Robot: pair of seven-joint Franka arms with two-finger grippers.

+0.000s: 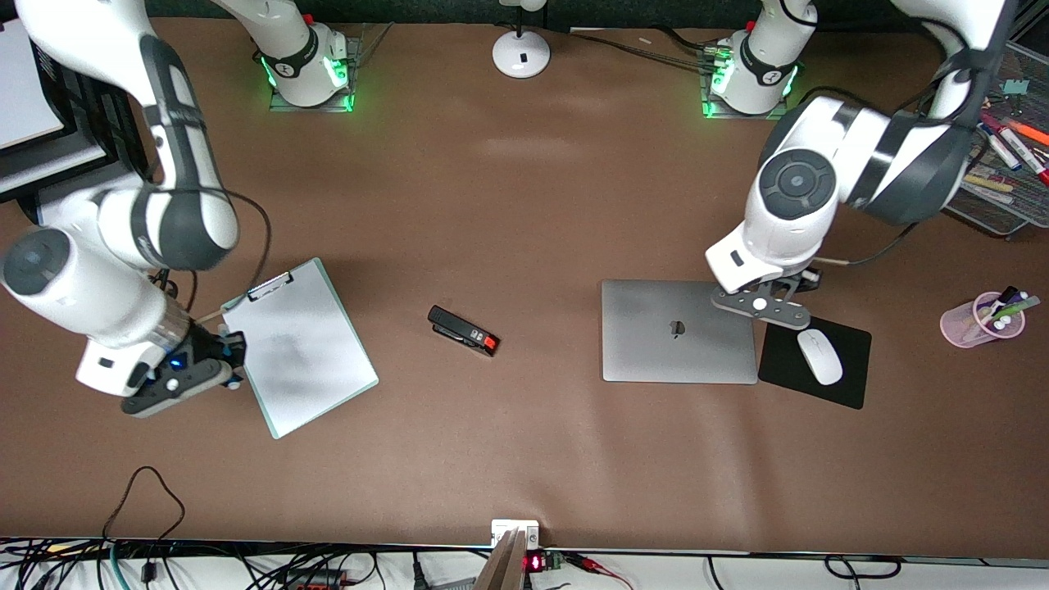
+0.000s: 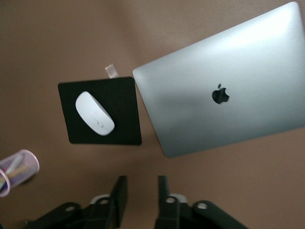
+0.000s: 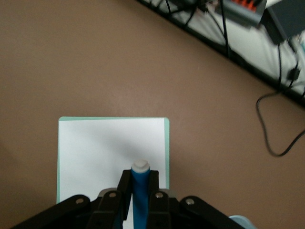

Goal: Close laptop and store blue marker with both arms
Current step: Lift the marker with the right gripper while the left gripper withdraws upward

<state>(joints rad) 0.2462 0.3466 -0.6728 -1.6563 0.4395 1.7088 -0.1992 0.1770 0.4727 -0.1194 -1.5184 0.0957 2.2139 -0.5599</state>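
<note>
The silver-grey laptop [image 1: 678, 330] lies closed and flat on the table, apple logo up; it also shows in the left wrist view [image 2: 228, 90]. My left gripper [image 1: 764, 306] hangs over the laptop's corner beside the mouse pad; in the left wrist view [image 2: 141, 183] it is open and empty over bare table. My right gripper [image 1: 232, 358] is at the edge of the clipboard [image 1: 299, 344], at the right arm's end. In the right wrist view the right gripper [image 3: 140, 179] is shut on the blue marker [image 3: 140, 191], white end pointing out over the clipboard's white sheet [image 3: 105, 148].
A white mouse [image 1: 819, 356] lies on a black pad [image 1: 852, 385] beside the laptop. A pink cup of pens [image 1: 982, 321] stands toward the left arm's end. A black-and-red device [image 1: 463, 330] lies mid-table. A mesh tray of markers [image 1: 1004, 176] sits near the left arm's base.
</note>
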